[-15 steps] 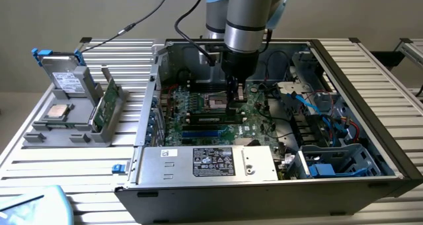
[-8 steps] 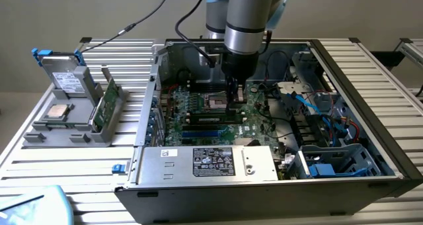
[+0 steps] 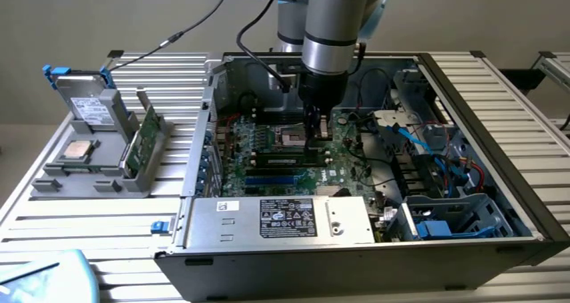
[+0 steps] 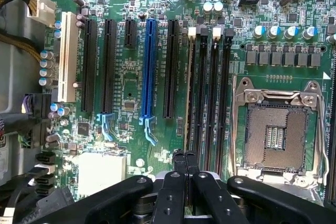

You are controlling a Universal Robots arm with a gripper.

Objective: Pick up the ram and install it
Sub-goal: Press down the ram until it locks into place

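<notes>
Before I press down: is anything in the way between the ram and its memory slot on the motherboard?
Nothing visible is. The long, thin dark ram already stands edge-on in the black memory slot nearest the black expansion slot, and the black gripper, shut, sits over one end of it. Full seating cannot be told.

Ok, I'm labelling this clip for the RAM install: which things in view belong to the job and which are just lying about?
Job: gripper, shut, over the memory slots; ram, apparently seated in a slot.

Lying about: hard drive, green circuit card and processor chip on the grey stand; power supply; empty processor socket.
</notes>
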